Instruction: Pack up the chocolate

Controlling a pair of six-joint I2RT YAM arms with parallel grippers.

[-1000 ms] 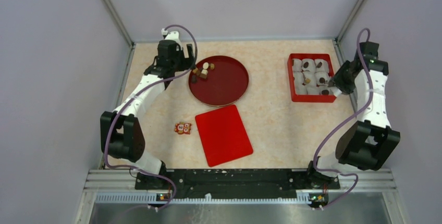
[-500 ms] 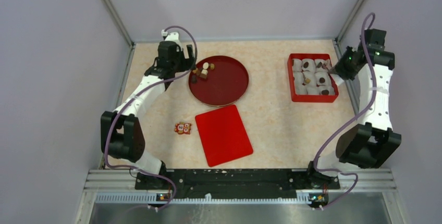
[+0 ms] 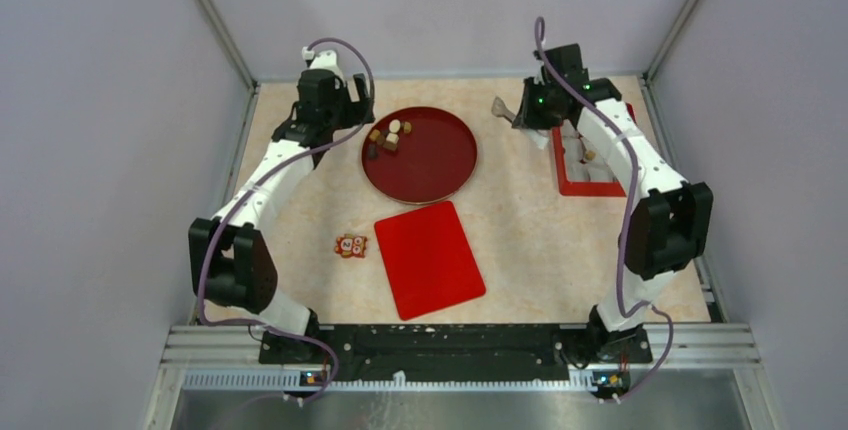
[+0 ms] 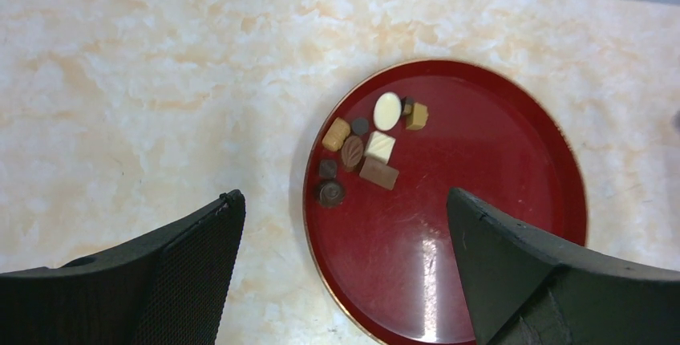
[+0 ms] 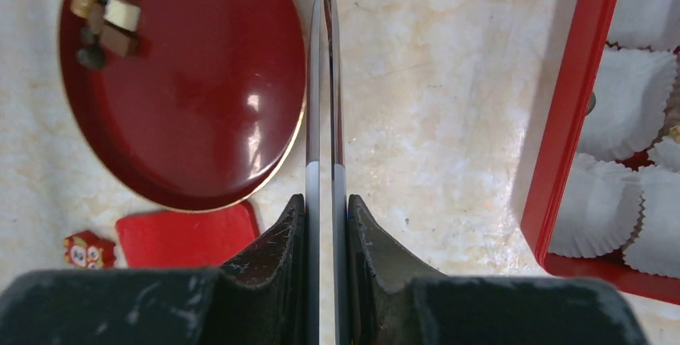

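**The right gripper (image 5: pixel 325 200) clenched on thin metal tweezers (image 5: pixel 324 80)**

The tweezers were to the right of the round dark-red glossy plate (image 5: pixel 200 104); the chocolate (image 5: pixel 108 8), small brown, tan and white pieces, sat bunched at that plate's far-left edge, left of the tips; the left gripper (image 4: pixel 343 200), spread wide and empty, hung by the plate's left edge, clearly nearer; the red box (image 5: pixel 569 104) of white paper cups (image 5: pixel 633 92) lay rightward.

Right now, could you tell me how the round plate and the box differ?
The plate is round and shallow; the box is rectangular with upright walls. The plate holds loose chocolates clustered near one edge; the box holds white paper cups. Both are red.
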